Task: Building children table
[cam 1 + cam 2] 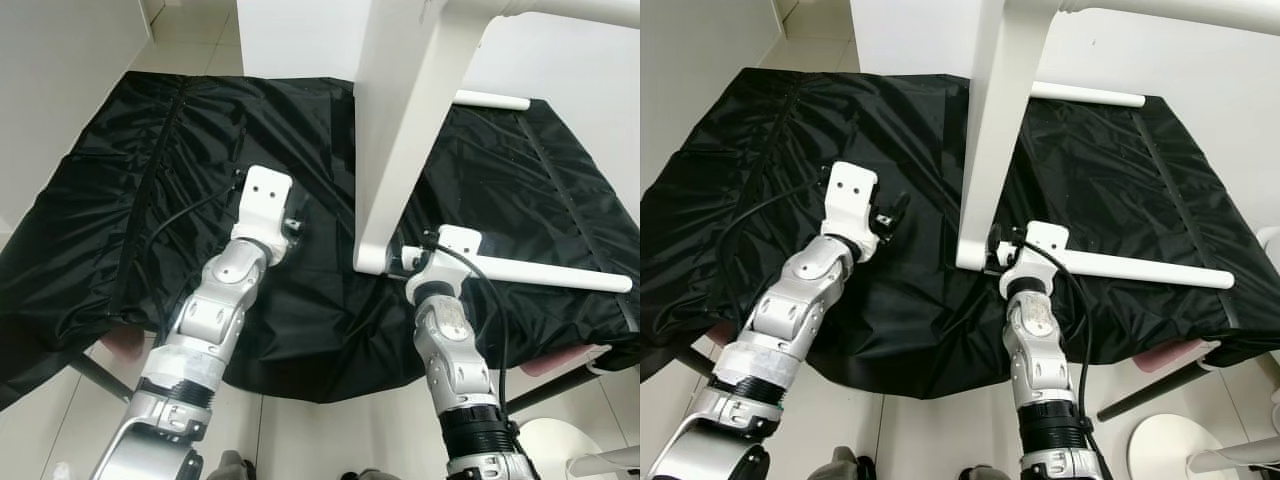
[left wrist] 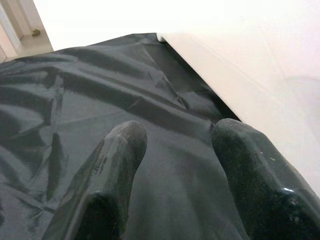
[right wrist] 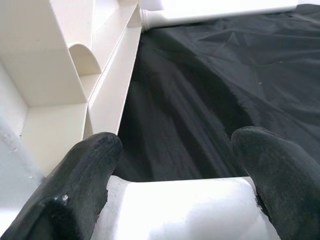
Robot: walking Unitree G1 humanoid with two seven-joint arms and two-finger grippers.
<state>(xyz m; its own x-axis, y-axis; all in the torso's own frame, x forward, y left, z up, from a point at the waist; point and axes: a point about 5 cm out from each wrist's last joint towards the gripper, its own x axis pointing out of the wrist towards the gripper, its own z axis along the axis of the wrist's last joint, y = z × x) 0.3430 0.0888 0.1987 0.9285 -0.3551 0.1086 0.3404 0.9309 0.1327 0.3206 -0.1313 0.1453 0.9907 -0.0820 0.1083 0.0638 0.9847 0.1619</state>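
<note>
A white tabletop [image 1: 400, 130] stands on one edge on a black cloth [image 1: 200, 150]. A white table leg [image 1: 545, 273] lies on the cloth, its near end at the tabletop's near corner. My right gripper [image 3: 175, 150] is shut on this leg's end, one black finger on each side, right beside the tabletop's underside frame [image 3: 65, 75]. A second white leg [image 1: 492, 100] lies at the back. Left of the tabletop, my left gripper [image 2: 172, 137] hovers low over the cloth, open, with nothing between its fingers.
The cloth covers a low platform and hangs over its front edge [image 1: 320, 385]. A white wall [image 1: 60, 90] rises on the left. A white round stool [image 1: 560, 440] and a dark metal bar [image 1: 545, 388] stand on the tiled floor at the front right.
</note>
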